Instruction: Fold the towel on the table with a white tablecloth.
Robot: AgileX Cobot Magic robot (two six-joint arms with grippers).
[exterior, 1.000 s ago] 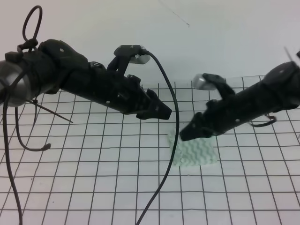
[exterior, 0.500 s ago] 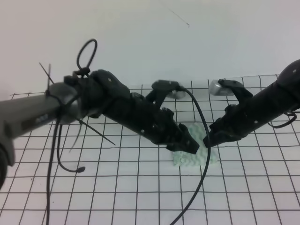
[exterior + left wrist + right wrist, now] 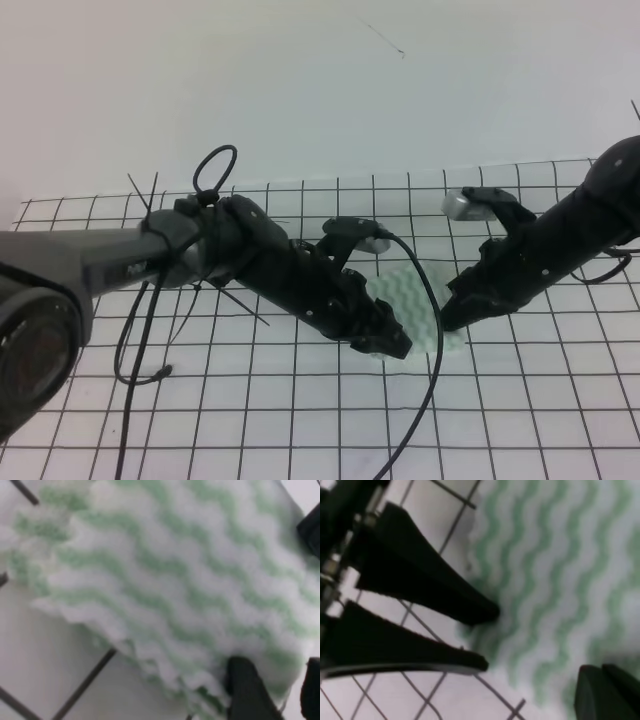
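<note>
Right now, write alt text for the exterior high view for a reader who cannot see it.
Two black robot arms meet over a small mint-green and white wavy-striped towel lying on a white tablecloth with black grid lines. The left gripper is down at the towel's near-left edge, and the right gripper is at its right edge. A pale wall fills the top.

A: Both matte black jointed arms, left [image 3: 300,285] and right [image 3: 550,255]?
B: Yes, with silver-capped wrist cameras [image 3: 462,205], looping thin black cables [image 3: 432,340], and tapered black fingers [image 3: 415,582].
</note>
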